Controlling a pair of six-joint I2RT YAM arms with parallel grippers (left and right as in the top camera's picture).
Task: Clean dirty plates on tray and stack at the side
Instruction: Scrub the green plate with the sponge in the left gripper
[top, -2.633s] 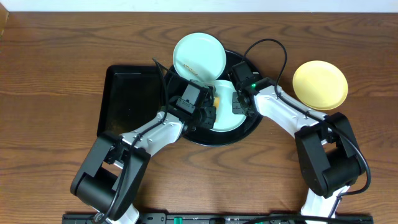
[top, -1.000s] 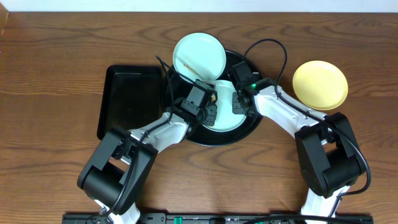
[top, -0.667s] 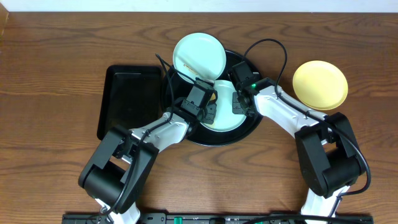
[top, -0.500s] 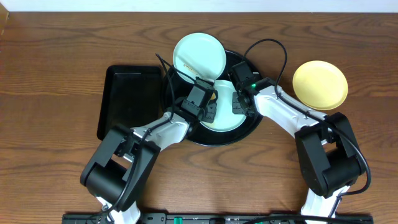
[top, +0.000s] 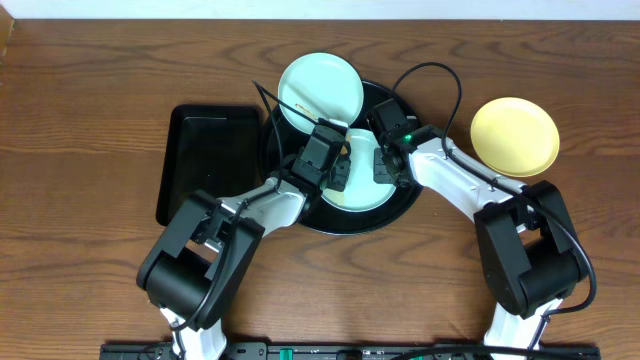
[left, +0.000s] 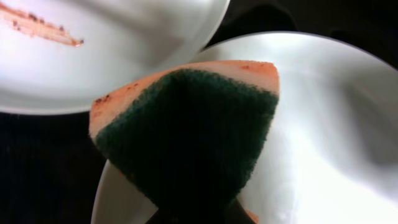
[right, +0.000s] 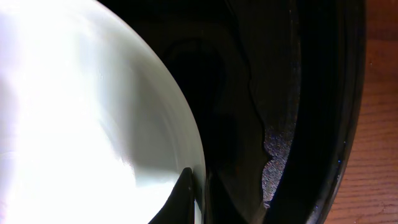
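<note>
The round black tray (top: 400, 205) holds a pale mint plate (top: 365, 195). My left gripper (top: 336, 172) is shut on a green-and-orange sponge (left: 186, 130), which is pressed onto this plate's (left: 323, 124) left part. At the plate's right edge, my right gripper (top: 385, 165) is shut on the rim. One dark finger (right: 177, 202) lies on the plate's (right: 81, 112) inner side. A second mint plate (top: 320, 88) with a brown smear (left: 43, 28) rests tilted on the tray's far-left rim. A pale yellow plate (top: 514, 136) sits on the table to the right.
A rectangular black tray (top: 210, 165) lies on the wooden table just left of the round tray. A black cable (top: 440, 80) loops above the right arm. Both forearms cross the tray's near half.
My left gripper has slid the sponge a little up across the mint plate. The right gripper and all plates have stayed where they were.
</note>
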